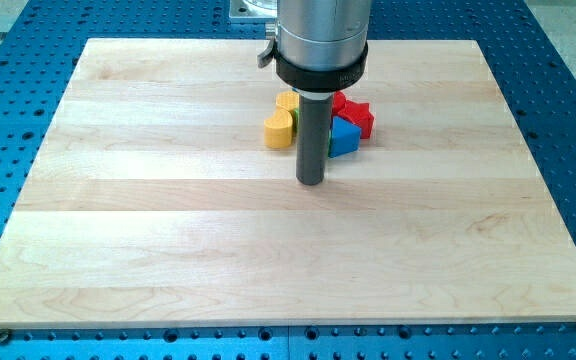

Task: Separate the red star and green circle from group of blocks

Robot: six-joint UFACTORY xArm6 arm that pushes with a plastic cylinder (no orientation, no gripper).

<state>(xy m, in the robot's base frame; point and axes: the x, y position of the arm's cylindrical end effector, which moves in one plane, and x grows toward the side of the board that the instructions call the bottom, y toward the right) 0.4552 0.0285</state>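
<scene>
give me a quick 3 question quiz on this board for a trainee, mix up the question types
1. True or false: my tip sits at the view's top of the block cluster.
2. Which block lies at the cluster's left edge in the view? A) yellow block B) red star C) blue block
3. Fill in: a sliver of a ____ block shows between the yellow block and the rod.

Key: 1 false, the tip is toward the view's bottom of the cluster. 2 A. 3 green.
</scene>
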